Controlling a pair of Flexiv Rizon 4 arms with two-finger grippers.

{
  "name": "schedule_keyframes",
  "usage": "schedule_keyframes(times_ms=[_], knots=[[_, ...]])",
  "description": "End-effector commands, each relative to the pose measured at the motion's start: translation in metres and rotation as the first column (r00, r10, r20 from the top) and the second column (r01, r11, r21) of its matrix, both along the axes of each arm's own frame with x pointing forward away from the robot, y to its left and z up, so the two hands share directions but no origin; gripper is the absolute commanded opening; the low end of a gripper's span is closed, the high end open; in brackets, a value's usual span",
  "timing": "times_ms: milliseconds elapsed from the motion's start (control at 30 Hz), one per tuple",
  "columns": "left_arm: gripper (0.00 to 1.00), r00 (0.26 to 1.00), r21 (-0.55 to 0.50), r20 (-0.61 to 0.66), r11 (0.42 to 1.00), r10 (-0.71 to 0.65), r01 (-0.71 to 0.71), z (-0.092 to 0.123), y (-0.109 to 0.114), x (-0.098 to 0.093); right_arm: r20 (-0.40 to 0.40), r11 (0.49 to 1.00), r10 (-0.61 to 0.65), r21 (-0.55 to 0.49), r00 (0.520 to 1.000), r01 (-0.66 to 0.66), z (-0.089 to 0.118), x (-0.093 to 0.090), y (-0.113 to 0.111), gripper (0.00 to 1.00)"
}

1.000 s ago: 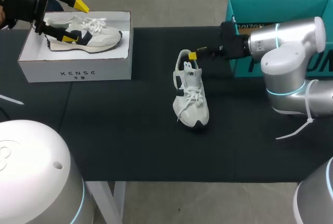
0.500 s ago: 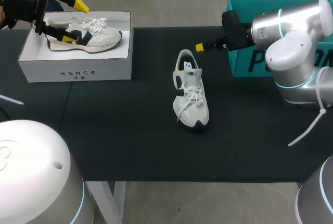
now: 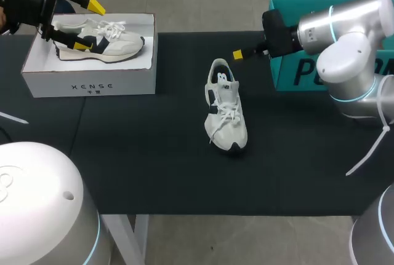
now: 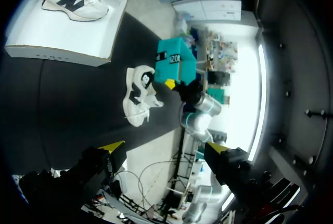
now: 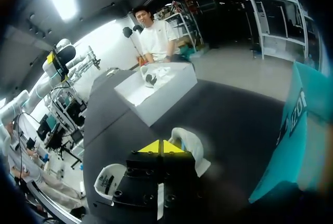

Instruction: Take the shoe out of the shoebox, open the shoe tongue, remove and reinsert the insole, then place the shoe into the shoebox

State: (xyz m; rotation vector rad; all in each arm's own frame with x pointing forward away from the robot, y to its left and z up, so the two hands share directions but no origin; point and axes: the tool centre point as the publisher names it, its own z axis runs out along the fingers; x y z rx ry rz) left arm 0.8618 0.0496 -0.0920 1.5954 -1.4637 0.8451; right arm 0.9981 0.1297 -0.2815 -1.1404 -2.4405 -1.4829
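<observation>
White sneaker (image 3: 226, 108) points its heel at the right gripper (image 3: 237, 54), tips pressed together and empty, nearby; left gripper (image 3: 89, 25), fingers spread, hangs well apart.

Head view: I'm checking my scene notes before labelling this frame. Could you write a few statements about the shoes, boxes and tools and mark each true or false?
1. A shoe stands on the black table, outside both the white shoebox and the teal box. True.
2. The white shoebox is empty. False: a second shoe lies in it.
3. The left tool is open. True.
4. The right tool grips the shoe on the table. False: the right tool's yellow tips are together with nothing between them, clear of the shoe's heel.
</observation>
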Motion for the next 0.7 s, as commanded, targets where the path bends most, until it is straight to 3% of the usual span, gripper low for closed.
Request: schedule_keyframes(times_ms=[33,67,100,133,167,200,267,300,400,600,700], knots=[[1.00,1.000,0.002,-0.001,1.000,-0.001,0.001,0.000,0.000,0.001,-0.051,0.955,-0.048,-0.295,0.998,0.031,-0.002,-0.004,0.017,0.00],[1.00,1.000,0.002,-0.001,1.000,-0.001,0.001,0.000,0.000,0.001,-0.072,0.968,-0.062,-0.249,0.995,0.042,0.001,-0.006,0.018,0.00],[1.00,1.000,0.002,-0.001,1.000,-0.001,0.001,0.000,0.000,0.001,-0.081,0.911,-0.071,-0.410,0.994,0.031,0.001,-0.008,0.021,0.00],[1.00,1.000,0.002,-0.001,1.000,-0.001,0.001,0.000,0.000,0.001,-0.076,0.872,-0.087,-0.488,0.993,0.039,0.000,-0.009,0.023,0.00],[1.00,1.000,0.002,-0.001,1.000,-0.001,0.001,0.000,0.000,0.001,-0.100,0.889,-0.108,-0.455,0.989,0.051,0.003,-0.010,0.023,0.00],[1.00,1.000,0.002,-0.001,1.000,-0.001,0.001,0.000,0.000,0.001,-0.113,0.851,-0.141,-0.521,0.984,0.063,0.004,-0.011,0.022,0.00],[1.00,1.000,0.002,-0.001,1.000,-0.001,0.001,0.000,0.000,0.001,-0.125,0.837,-0.161,-0.542,0.979,0.069,0.005,-0.012,0.021,0.00],[1.00,1.000,0.002,-0.001,1.000,-0.001,0.001,0.000,0.000,0.001,-0.140,0.795,-0.184,-0.604,0.973,0.063,0.003,-0.013,0.021,0.00],[1.00,1.000,0.002,-0.001,1.000,-0.001,0.001,0.000,0.000,0.001,-0.137,0.757,-0.209,-0.650,0.968,0.072,0.003,-0.014,0.022,0.00],[1.00,1.000,0.002,-0.001,1.000,-0.001,0.001,0.000,0.000,0.001,-0.157,0.746,-0.209,-0.663,0.965,0.053,-0.005,-0.008,0.027,0.00],[1.00,1.000,0.002,-0.001,1.000,-0.001,0.001,0.000,0.000,0.001,-0.176,0.693,-0.259,-0.718,0.950,0.056,-0.009,-0.005,0.026,0.00]])
